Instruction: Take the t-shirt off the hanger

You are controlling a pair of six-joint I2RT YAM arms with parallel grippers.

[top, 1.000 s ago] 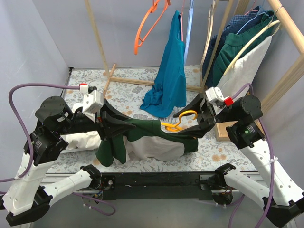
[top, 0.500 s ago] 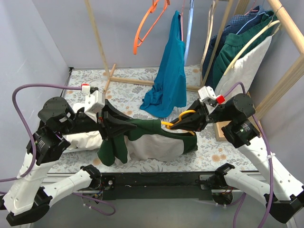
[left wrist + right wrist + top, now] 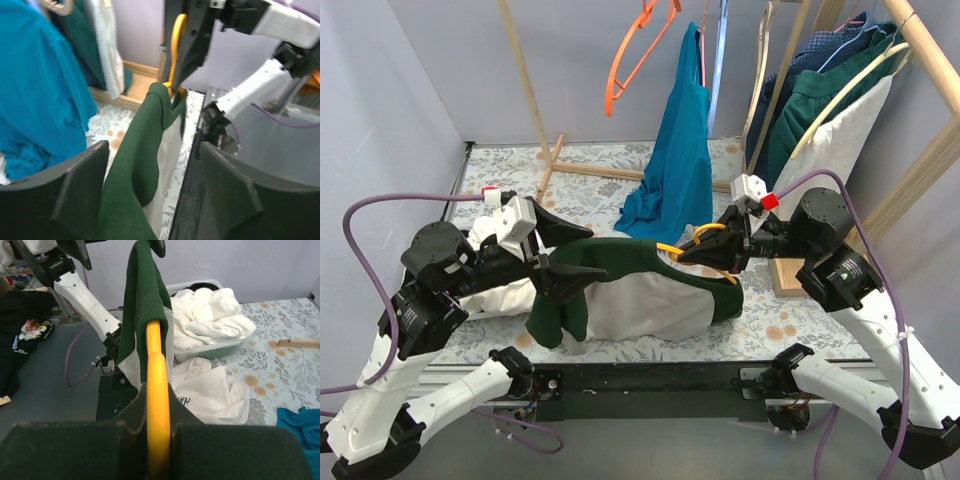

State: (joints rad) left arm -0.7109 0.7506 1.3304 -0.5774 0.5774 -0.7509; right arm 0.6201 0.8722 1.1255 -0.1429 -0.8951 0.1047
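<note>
Opened since a second ago, the left end effector (image 3: 585, 255) now has its jaws spread wide on either side of the green-and-white t-shirt (image 3: 640, 295) and no longer pinches it. The shirt is draped over the yellow hanger (image 3: 159, 375) above the middle of the flowered worktop (image 3: 510, 165), with its left end drooping toward the near edge. On the right, the right end effector (image 3: 159, 432) has clamped narrow on the hanger.

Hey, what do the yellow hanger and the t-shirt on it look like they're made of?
The yellow hanger looks like plastic: smooth, slightly glossy, an evenly coloured rounded rod. The t-shirt looks like knit fabric, possibly cotton: matte, with fine ribbing along the green edge and soft folds.
</note>
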